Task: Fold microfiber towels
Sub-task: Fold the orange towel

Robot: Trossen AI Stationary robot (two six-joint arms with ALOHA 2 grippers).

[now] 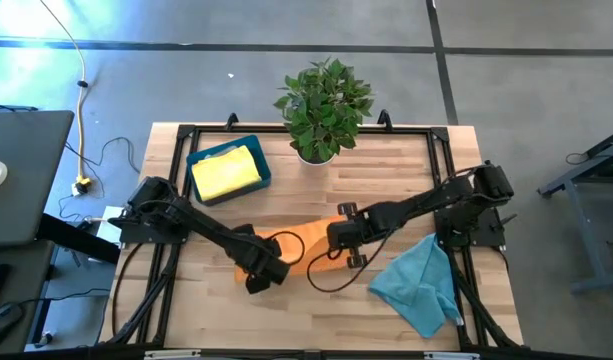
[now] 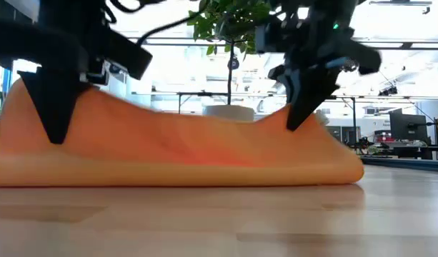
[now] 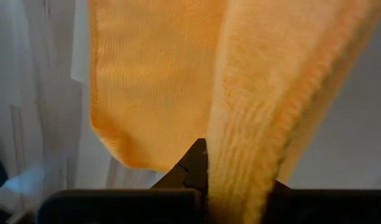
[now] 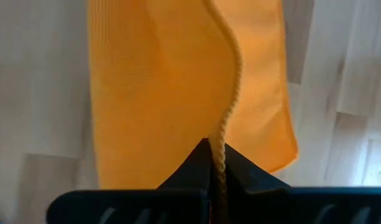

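An orange microfiber towel (image 1: 298, 243) lies at the table's middle, and both grippers are shut on it from above. My left gripper (image 1: 264, 268) has its near-left part and my right gripper (image 1: 336, 243) its right part. In the low view the towel (image 2: 176, 153) rises to two peaks under the fingers and sags between them, its lower part resting on the wood. A teal-blue towel (image 1: 419, 282) lies crumpled at the near right. A yellow towel (image 1: 226, 172) lies in the blue tray (image 1: 261, 160). My left gripper pinches a thick, bunched part of the orange towel (image 3: 240, 177) between its two fingers, pointing steeply down. That part is raised into a peak (image 2: 54, 107), while the cloth below spreads onto the table. How many layers it holds, I cannot tell. My right gripper pinches the orange towel's stitched edge (image 4: 220, 152) between its two fingertips, coming from above and slanting down. The edge runs up out of the fingers. This end stands as a lower peak (image 2: 299, 123), the cloth under it slack on the table.
A potted plant (image 1: 324, 100) stands at the far edge, behind the towel. The blue tray sits at the far left. A black frame (image 1: 186, 135) borders the wooden table (image 1: 316, 310), which shows bare wood along its near side.
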